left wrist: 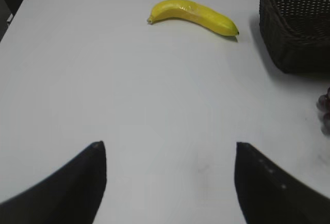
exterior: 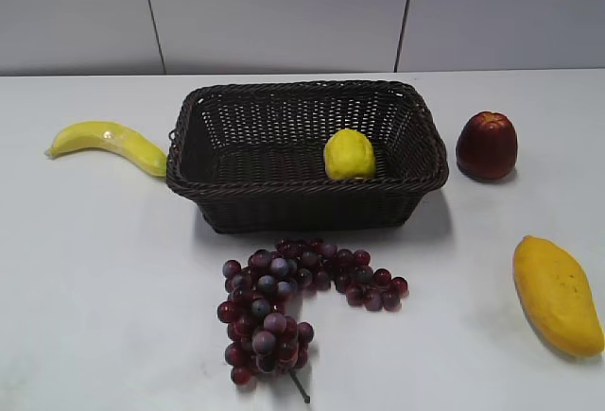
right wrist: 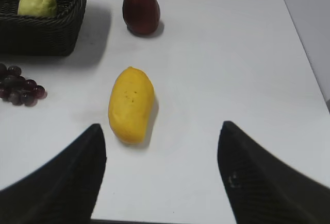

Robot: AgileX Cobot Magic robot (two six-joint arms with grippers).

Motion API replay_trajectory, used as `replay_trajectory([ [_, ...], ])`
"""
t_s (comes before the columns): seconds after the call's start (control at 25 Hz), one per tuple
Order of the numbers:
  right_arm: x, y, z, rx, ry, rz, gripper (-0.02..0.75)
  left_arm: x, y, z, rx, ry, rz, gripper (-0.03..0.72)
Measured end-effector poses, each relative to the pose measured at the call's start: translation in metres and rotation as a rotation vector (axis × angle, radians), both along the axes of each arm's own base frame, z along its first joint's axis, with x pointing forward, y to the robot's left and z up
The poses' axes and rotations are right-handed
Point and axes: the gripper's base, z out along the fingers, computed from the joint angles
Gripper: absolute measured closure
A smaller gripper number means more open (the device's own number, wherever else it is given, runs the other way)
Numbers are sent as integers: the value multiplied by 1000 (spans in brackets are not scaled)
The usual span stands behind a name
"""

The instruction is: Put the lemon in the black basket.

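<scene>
The lemon [exterior: 349, 154] is pale yellow and lies inside the black basket [exterior: 236, 184], near its front right corner. The right wrist view shows the lemon [right wrist: 37, 2] in the basket [right wrist: 46, 38] at top left. The left wrist view shows only a corner of the basket [left wrist: 294, 33]. My left gripper [left wrist: 167, 152] is open and empty above bare table. My right gripper [right wrist: 161, 131] is open and empty, just right of a mango. Neither gripper shows in the exterior view.
A banana [exterior: 109, 144] lies left of the basket. A dark red apple [exterior: 487, 145] stands to its right. A mango [exterior: 556, 293] lies front right. A bunch of purple grapes [exterior: 288, 302] lies in front of the basket.
</scene>
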Motion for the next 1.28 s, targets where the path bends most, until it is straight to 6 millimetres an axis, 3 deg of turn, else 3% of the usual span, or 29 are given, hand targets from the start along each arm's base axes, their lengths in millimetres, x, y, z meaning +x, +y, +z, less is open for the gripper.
replay_trajectory([
  [0.44,0,0,0,0,0,0,183,8,-1,-2,1,8,2,117],
  [1.28,0,0,0,0,0,0,183,4,-1,-2,0,-20,88,266],
])
